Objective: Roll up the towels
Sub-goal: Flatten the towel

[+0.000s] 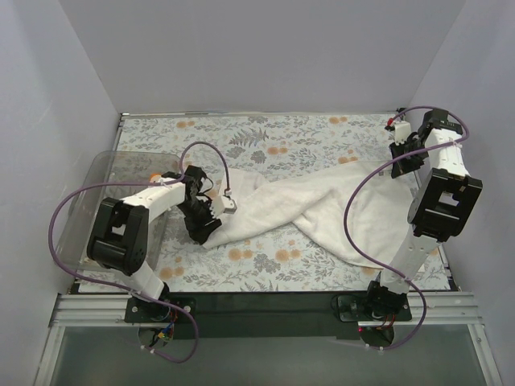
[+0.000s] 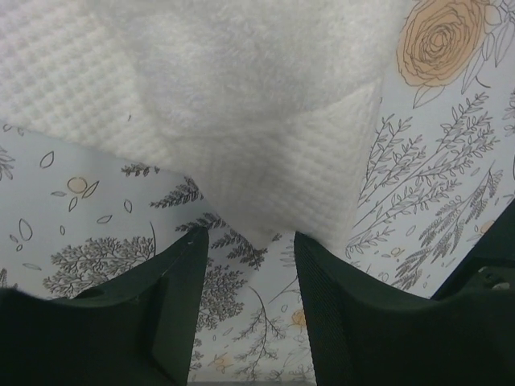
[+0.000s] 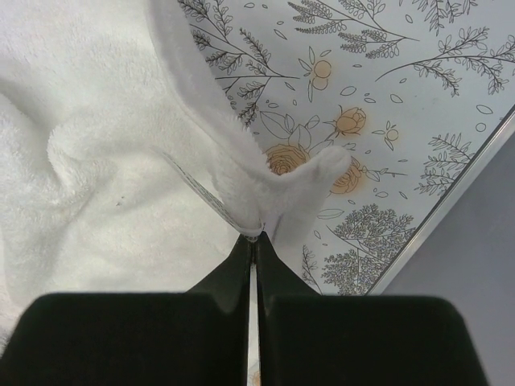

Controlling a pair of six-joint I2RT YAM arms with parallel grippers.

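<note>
— Right claw (image 3: pixel 253 237) is pinched together on a hem of the white towel (image 3: pixel 80 161), and a small flap of cloth folds over just past its tips. Left claw (image 2: pixel 245 241) stands apart, low over the cover. A towel corner lies just ahead of the gap and nothing is between its fingers.

— Where does the towel lie overall?

— Slantwise across the tabletop (image 1: pixel 241 129). One end tapers to that corner near the middle of the left edge, beside the clear bin (image 1: pixel 96 173). The bulk is bunched and twisted toward the near right corner, and one edge is lifted by the right edge, where the right claw has it.

— How will it handle?

— Soft and limp, I'd judge. It has a thick terry pile with a flatter waffle band at the end. It sags and creases wherever nothing supports it, so it won't keep a shape by itself. It looks light enough for one claw to lift an edge, but bulky, and the pile should grip rather than slip.

— Best place to take hold?

— The hems and corners, which are thin, firm and easy to pinch. For the left claw, that means the waffle-band corner. I'd flatten the twist before rolling, or the roll will likely come out lopsided.
</note>
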